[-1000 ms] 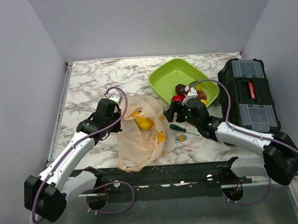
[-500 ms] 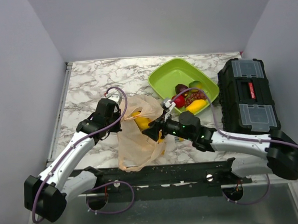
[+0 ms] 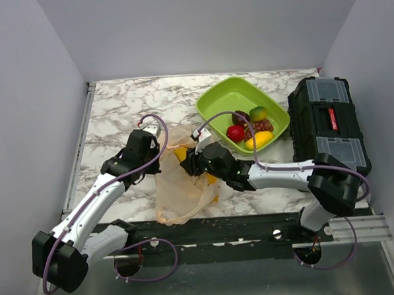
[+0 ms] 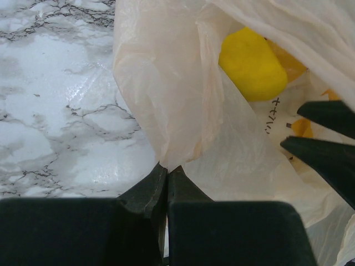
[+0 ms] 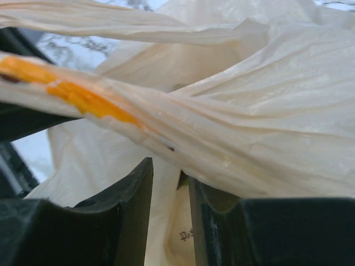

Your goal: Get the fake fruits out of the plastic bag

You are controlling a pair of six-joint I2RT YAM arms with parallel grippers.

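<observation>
The peach plastic bag lies between the arms, its mouth toward the back. My left gripper is shut on the bag's left rim and holds it up. A yellow fruit shows inside the mouth, also in the top view; another yellow piece shows through the film. My right gripper is at the bag mouth, jaws a little apart, with bag film draped over and between its fingers. A red apple, a dark plum and yellow pieces lie in the green tray.
A black toolbox stands at the right, beside the tray. The right arm stretches across the table in front of the tray. Grey walls close in the left, back and right.
My right gripper has left the tray and swung left to the bag mouth. The fruits stay in the tray. The left gripper has kept its hold on the bag.
</observation>
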